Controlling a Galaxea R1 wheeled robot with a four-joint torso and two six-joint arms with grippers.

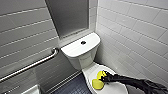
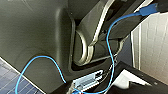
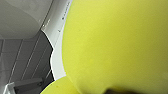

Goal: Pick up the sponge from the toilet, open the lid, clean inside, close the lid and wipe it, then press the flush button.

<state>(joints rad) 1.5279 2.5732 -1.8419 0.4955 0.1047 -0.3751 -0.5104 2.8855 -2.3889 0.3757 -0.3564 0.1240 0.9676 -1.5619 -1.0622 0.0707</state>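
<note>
- The toilet (image 1: 83, 57) stands in a corner of white tiled walls (image 1: 135, 30), with a metal grab bar (image 1: 32, 65) on the wall beside it.
- The lid (image 1: 113, 88) is down.
- The right gripper (image 1: 103, 76) reaches over the lid, clamped on the yellow sponge (image 1: 97, 83); whether the sponge touches the lid, I cannot tell.
- The flush button (image 1: 83, 42) sits mid-tank top.

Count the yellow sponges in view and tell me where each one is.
1. The sponge sits on the lid of the toilet, at the tip of the right pincer; its two lobes look like one piece. Others could be hidden behind the arm.
</note>
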